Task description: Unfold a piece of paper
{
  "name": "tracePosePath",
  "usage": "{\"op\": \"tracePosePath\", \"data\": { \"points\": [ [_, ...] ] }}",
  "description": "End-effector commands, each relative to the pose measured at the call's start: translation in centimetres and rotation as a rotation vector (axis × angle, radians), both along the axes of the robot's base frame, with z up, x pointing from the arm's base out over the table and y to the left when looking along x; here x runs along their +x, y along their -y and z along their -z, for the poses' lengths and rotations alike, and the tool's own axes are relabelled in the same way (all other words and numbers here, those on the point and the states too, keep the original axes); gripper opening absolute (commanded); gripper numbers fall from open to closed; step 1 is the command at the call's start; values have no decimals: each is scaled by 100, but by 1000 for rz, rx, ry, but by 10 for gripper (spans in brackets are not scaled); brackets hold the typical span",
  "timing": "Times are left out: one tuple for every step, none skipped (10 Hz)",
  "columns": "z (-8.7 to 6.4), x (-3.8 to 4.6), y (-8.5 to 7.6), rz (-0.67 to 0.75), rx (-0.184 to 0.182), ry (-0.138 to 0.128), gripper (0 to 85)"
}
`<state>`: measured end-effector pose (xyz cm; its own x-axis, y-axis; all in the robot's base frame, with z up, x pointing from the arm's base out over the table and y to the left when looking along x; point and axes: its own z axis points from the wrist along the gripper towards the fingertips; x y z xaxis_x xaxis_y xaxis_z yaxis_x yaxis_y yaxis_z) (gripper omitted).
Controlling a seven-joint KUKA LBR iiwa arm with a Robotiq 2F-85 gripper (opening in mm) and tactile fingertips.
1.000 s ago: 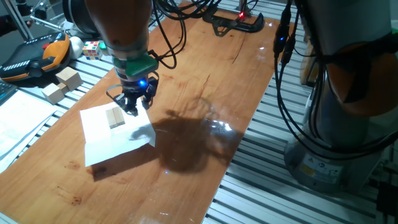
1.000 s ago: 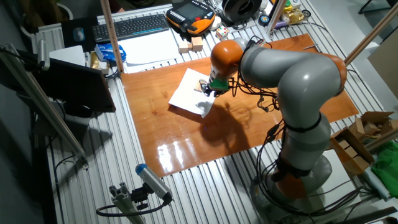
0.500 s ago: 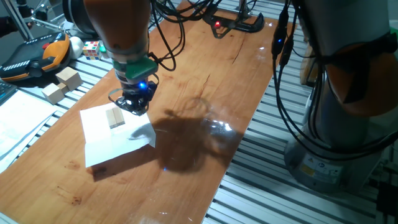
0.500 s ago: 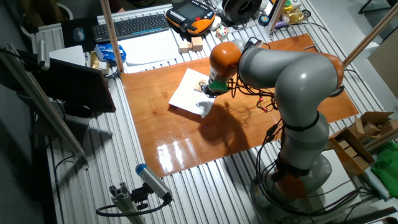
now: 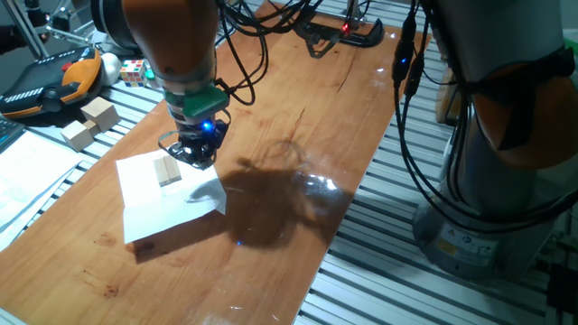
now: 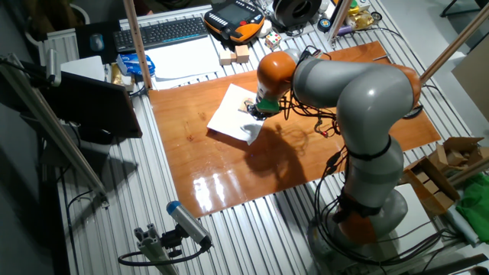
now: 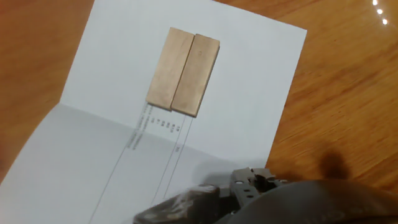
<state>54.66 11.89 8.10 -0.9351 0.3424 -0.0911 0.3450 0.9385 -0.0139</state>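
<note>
The piece of paper [image 5: 153,206] is a white sheet with a fold crease, lying on the wooden table [image 5: 307,108]. Its right flap stands slightly raised. A pair of small wooden blocks [image 5: 166,170] rests on it. In the hand view the paper [image 7: 249,81] fills much of the frame, with the blocks [image 7: 184,70] side by side above the crease. My gripper [image 5: 191,157] is low at the paper's far edge, right of the blocks, with its fingers closed together at that edge. It shows in the other fixed view [image 6: 257,111] and at the bottom of the hand view [image 7: 249,184].
Loose wooden blocks [image 5: 90,122], a colour cube [image 5: 135,70] and an orange pendant [image 5: 50,81] lie off the table at the left. Printed sheets [image 5: 23,176] lie at the near left. A black clamp [image 5: 348,34] sits at the table's far end. A keyboard [image 6: 160,32] lies beyond.
The gripper's fingers were spread a second ago and are now drawn together at the paper's edge. The hand shifted slightly. The paper and blocks have not moved.
</note>
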Motion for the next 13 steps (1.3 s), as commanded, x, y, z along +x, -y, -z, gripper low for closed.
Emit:
{"op": "tracePosePath", "data": {
  "points": [
    [0,0,1,-9,-20,-22,20],
    [0,0,1,-39,-25,-41,20],
    [0,0,1,-80,-6,-55,20],
    [0,0,1,-107,20,-48,20],
    [0,0,1,-118,29,-31,20],
    [0,0,1,-126,30,-39,20],
    [0,0,1,-139,33,-47,20],
    [3,11,-9,-140,44,-43,20],
    [20,64,-102,-129,45,-35,20],
    [36,103,-211,-109,41,-34,20],
    [76,135,-294,-102,33,-29,20],
    [132,168,-318,-100,38,-24,20],
    [213,218,-323,-102,49,-13,20]
  ]
}}
